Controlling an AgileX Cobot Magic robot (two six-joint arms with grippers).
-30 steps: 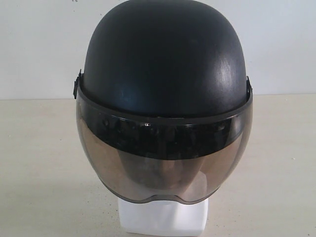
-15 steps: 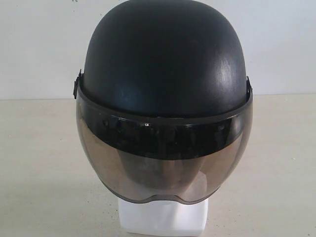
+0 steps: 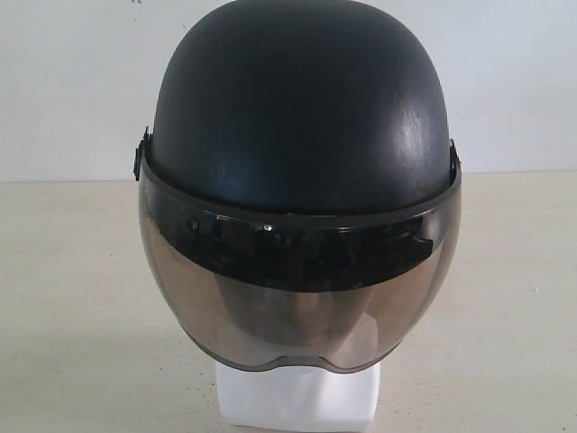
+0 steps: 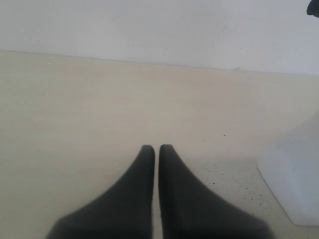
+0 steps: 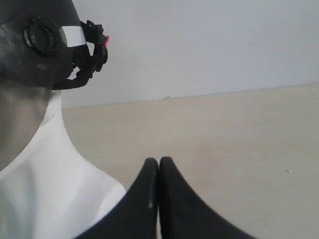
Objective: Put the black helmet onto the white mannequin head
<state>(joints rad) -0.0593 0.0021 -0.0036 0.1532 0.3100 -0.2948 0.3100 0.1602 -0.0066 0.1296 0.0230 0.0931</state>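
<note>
The black helmet (image 3: 302, 108) sits on the white mannequin head, its smoky visor (image 3: 302, 298) down over the face. Only the head's white squared neck base (image 3: 297, 397) shows under the visor in the exterior view. In the right wrist view the helmet's side with its visor pivot (image 5: 42, 37) and a small red tab sits above the white neck (image 5: 45, 184). My right gripper (image 5: 158, 160) is shut and empty beside that neck. My left gripper (image 4: 156, 148) is shut on nothing, low over the table, with the neck base (image 4: 294, 174) off to one side. Neither gripper shows in the exterior view.
A pale beige tabletop (image 3: 72, 298) runs out on both sides of the head to a white wall (image 3: 72, 81) behind. Small dark specks dot the tabletop (image 4: 234, 174) near the neck base.
</note>
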